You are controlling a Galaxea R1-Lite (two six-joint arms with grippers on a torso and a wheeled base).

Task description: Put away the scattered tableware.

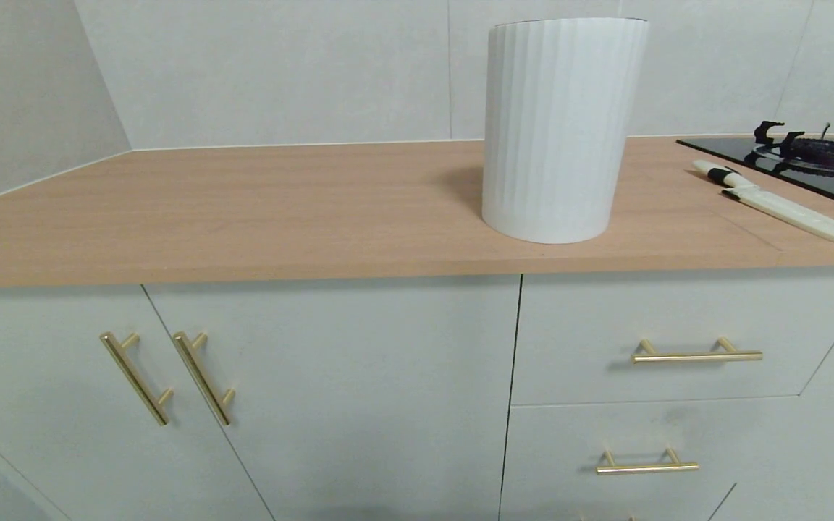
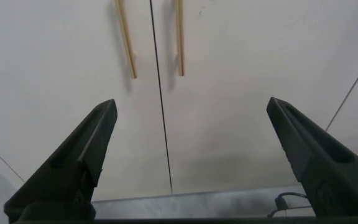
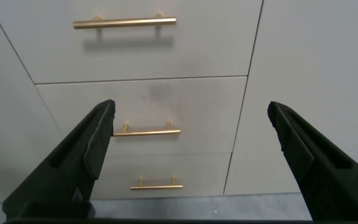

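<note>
A white knife with a black band on its handle (image 1: 772, 202) lies on the wooden counter (image 1: 243, 210) at the right, beside the hob. A tall white ribbed container (image 1: 558, 130) stands upright near the counter's front edge, left of the knife. My left gripper (image 2: 191, 118) is open and empty, low down, facing the cabinet doors. My right gripper (image 3: 191, 118) is open and empty too, facing the drawer fronts below the counter.
A black hob with a burner grate (image 1: 815, 155) sits at the counter's far right. Below are two cabinet doors with gold handles (image 1: 167, 376) and drawers with gold handles (image 1: 696, 354). A tiled wall backs the counter.
</note>
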